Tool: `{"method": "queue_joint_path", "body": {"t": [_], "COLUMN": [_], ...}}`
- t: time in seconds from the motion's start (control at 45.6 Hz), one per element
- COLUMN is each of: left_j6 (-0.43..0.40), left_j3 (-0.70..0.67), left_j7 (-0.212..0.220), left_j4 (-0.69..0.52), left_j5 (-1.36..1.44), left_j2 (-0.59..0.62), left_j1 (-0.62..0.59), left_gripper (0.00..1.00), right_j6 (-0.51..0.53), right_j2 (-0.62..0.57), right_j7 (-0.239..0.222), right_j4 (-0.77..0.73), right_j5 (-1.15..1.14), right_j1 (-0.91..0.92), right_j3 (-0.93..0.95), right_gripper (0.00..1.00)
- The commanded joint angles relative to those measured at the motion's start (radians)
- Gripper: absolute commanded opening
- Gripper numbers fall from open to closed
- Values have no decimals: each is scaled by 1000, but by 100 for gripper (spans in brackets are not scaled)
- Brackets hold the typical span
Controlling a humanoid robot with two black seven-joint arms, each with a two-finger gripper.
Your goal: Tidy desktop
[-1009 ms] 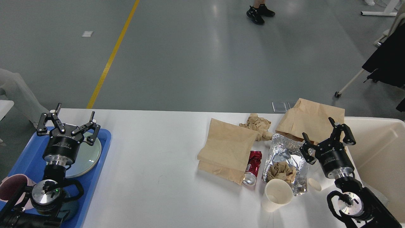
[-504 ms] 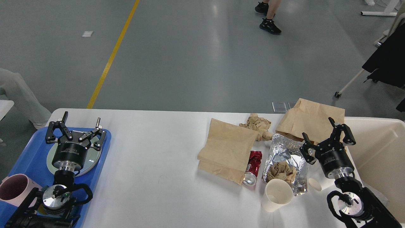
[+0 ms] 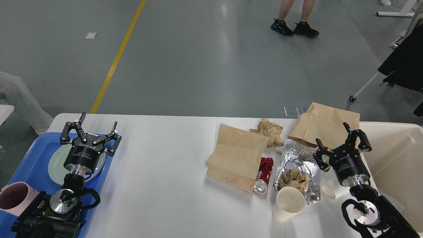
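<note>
The white desktop [image 3: 165, 158] fills the lower half of the view. On its right part lie two brown paper bags [image 3: 236, 155] [image 3: 325, 124], a crumpled brown paper ball [image 3: 269, 130], a crushed red can [image 3: 263, 173], a foil bag [image 3: 299, 165] with crumpled paper on it, a white paper cup [image 3: 289, 204] and a small white lid [image 3: 328, 192]. My left gripper [image 3: 91, 134] is open and empty above the blue tray's right edge. My right gripper [image 3: 340, 142] is open and empty, just right of the foil bag.
A blue tray [image 3: 29, 155] at the left holds a pale green plate [image 3: 57, 162] and a pink mug [image 3: 15, 198]. A cream bin [image 3: 396, 158] stands at the table's right end. A person's feet [image 3: 294, 29] are on the floor beyond.
My left gripper has moved right and slightly forward, from over the plate to the tray's right edge. The right arm has not moved. The person on the floor walked rightward.
</note>
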Motion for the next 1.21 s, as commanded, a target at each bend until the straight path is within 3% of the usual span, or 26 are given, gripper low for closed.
{"method": "queue_joint_path", "body": {"t": [0.0, 0.197, 0.395, 1.184], "left_j6": [-1, -1, 3, -1], "left_j3": [-4, -2, 10, 14], "left_j7": [-4, -10, -56, -41], "left_j4": [0, 0, 0, -1], "left_j5": [-2, 1, 1, 0], "left_j2": [-7, -9, -9, -6], "left_j1": [0, 3, 2, 2], "left_gripper": [96, 96, 96, 96], "right_j6": [1, -1, 1, -1], "right_j2": [0, 0, 0, 0], "right_j7": [0, 0, 0, 2], "right_j4": [0, 0, 0, 1], "right_j5": [0, 0, 0, 0], "right_j1": [0, 0, 0, -2], "right_j3": [0, 0, 0, 0], "right_gripper": [100, 100, 100, 100]}}
